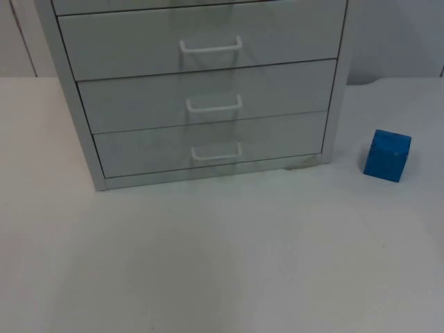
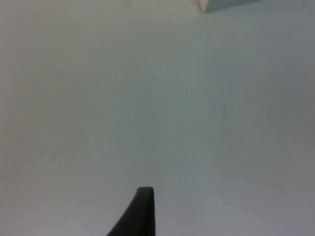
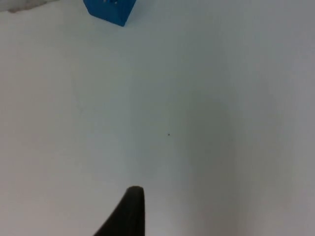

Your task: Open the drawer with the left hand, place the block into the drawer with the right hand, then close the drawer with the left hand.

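Blue block [image 1: 387, 155] beside shut grey drawer [image 1: 208, 143] cabinet.

A plain white table top [image 1: 208, 263] ends at a pale grey partition wall [image 1: 402, 35]. 1 tiny dark speck [image 3: 169, 133] lies on the table just ahead of the right gripper [image 3: 129, 216]. Farther ahead of it, a faint brownish smudge [image 3: 19, 7] marks the white surface.

- Left gripper's fingertip [image 2: 140, 211]: matte black, tapering to a blunt, squared tip.
- Right gripper's fingertip [image 3: 129, 212]: matte black, tapering, with a rounded tip.
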Controlling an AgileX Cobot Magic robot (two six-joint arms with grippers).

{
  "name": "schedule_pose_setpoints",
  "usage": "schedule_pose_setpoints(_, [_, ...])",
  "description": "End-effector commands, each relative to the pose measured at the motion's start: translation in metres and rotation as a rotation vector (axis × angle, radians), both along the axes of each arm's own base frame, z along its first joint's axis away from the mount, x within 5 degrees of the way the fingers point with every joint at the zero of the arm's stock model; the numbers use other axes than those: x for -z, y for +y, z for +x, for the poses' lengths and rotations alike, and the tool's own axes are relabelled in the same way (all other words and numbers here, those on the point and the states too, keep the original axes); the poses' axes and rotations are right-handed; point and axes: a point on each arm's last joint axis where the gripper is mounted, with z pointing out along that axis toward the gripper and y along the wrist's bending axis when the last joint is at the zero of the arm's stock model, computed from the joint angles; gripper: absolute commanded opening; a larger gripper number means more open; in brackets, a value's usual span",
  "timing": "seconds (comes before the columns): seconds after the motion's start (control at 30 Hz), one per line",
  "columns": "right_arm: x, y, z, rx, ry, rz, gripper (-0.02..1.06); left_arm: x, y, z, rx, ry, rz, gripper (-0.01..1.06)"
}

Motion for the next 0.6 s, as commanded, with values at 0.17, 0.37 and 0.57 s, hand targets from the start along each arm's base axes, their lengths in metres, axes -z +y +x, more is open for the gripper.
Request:
schedule_pose_setpoints(0.17, [-0.002, -0.001, 0.003, -0.006, -0.023, -0.01, 1.05, 0.01, -0.014, 0.03, 0.121, 0.07, -0.109, 0.91])
schedule_pose_setpoints(0.37, [-0.002, -0.001, 0.004, -0.005, -0.039, -0.009, 1.05, 0.01, -0.035, 0.06, 0.234, 0.106, -0.133, 0.8])
schedule_pose_setpoints(0.57, [-0.002, -0.001, 0.004, -0.005, -0.035, -0.009, 1.05, 0.015, -0.092, 0.077, 0.472, 0.12, -0.064, 0.8])
